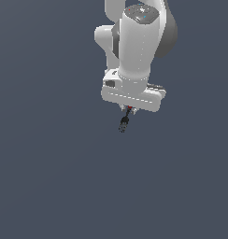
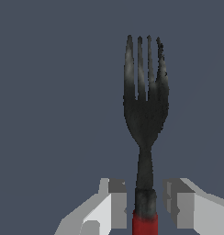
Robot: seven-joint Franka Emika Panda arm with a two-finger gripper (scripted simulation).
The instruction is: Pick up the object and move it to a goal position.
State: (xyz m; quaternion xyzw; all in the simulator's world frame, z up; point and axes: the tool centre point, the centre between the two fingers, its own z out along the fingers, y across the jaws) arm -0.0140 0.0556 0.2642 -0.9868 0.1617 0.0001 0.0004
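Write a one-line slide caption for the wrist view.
Black-tined, red-handled fork between the tool's two open fingers, neither visibly touching it.

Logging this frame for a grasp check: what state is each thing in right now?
fork: between the tool's fingers at the neck, just above the red handle; four tines point away from the wrist; whether it is lifted cannot be told.
tool: fingers either side of the fork with small gaps showing; a firm grip cannot be told.

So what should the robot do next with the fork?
Probably close the jaws on the fork. In the wrist view its red handle sits between the fingers, with small gaps showing on both sides, so it doesn't look squeezed yet.
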